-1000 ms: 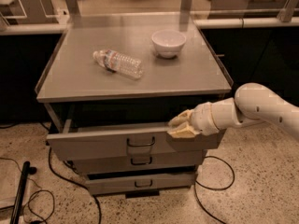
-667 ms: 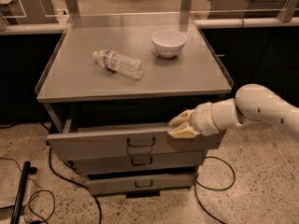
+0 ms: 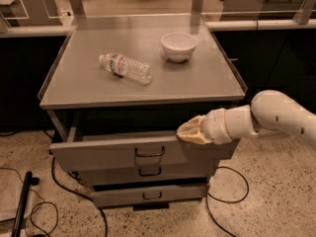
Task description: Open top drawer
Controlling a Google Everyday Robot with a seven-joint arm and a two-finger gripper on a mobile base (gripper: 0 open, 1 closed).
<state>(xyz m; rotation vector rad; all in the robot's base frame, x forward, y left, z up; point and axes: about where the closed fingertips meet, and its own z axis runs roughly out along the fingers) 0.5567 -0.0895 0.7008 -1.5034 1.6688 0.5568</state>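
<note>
The top drawer point(image 3: 98, 154) is a wide grey metal drawer under the table top. It stands pulled out a little, with a small dark loop handle point(image 3: 149, 152) at its centre. My gripper point(image 3: 190, 132) comes in from the right on a white arm. Its tan fingertips rest at the upper rim of the drawer front, right of the handle. Two shorter grey drawers point(image 3: 148, 194) sit below the top one, each with its own small handle.
On the grey table top point(image 3: 89, 90) lie a clear plastic bottle point(image 3: 126, 68) on its side and a white bowl point(image 3: 178, 46). Black cables point(image 3: 74, 191) run over the speckled floor at both sides. A dark pole point(image 3: 22, 201) leans at the lower left.
</note>
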